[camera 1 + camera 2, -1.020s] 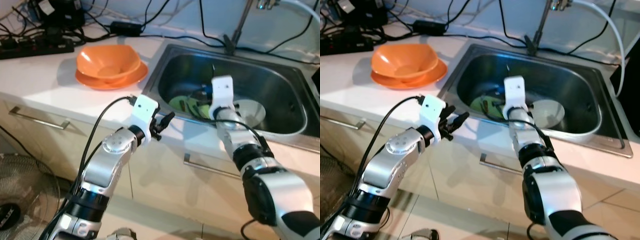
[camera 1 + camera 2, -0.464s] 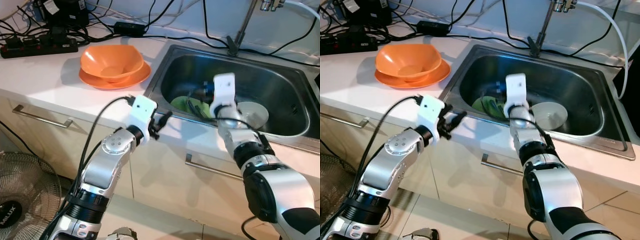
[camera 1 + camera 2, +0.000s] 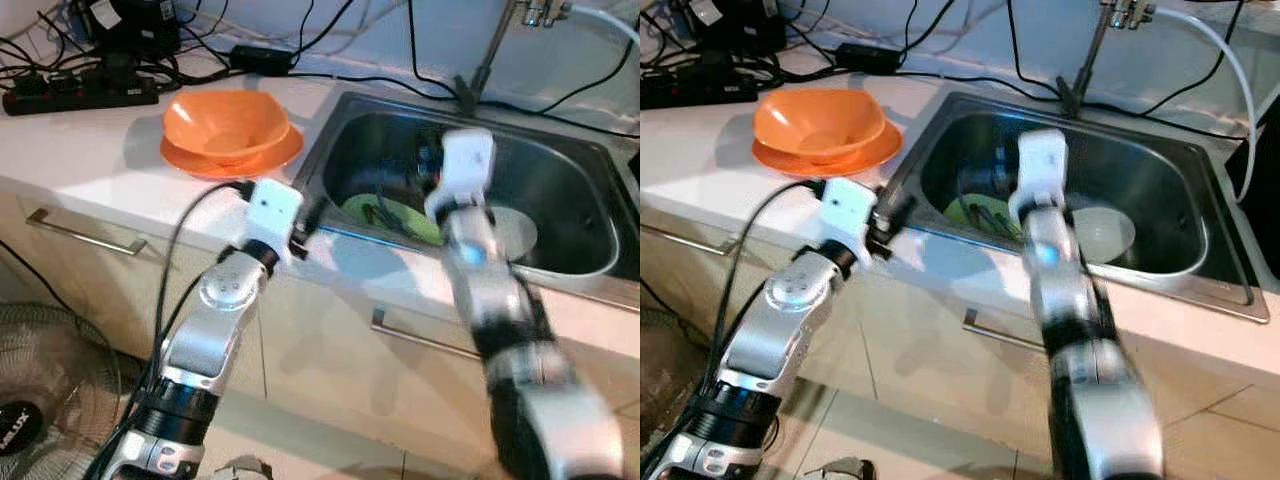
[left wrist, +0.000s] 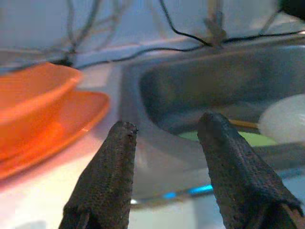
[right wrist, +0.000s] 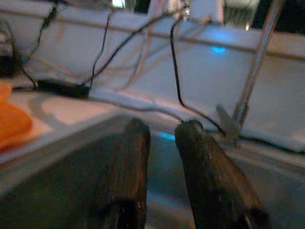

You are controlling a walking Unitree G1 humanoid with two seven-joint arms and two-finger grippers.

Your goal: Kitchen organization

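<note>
At a kitchen counter, I am holding my left pincer (image 4: 167, 138) over the sink's (image 3: 560, 262) front-left corner, its two black fingers (image 4: 107, 181) spread well apart and gripping nothing. Just beyond them an orange bowl (image 3: 225, 123) is sitting in an orange plate (image 3: 195, 160) on the white counter (image 3: 80, 150). My right pincer (image 5: 162, 138) is hanging above the steel basin, blurred in the head views, fingers a narrow gap apart and empty, pointing toward the faucet stem (image 5: 259, 62) at the back wall. In the basin a green plate (image 3: 385, 213) carrying dark utensils is lying beside a pale round dish (image 3: 1102, 228). Black cables (image 3: 300, 40) are trailing along the wall behind.
</note>
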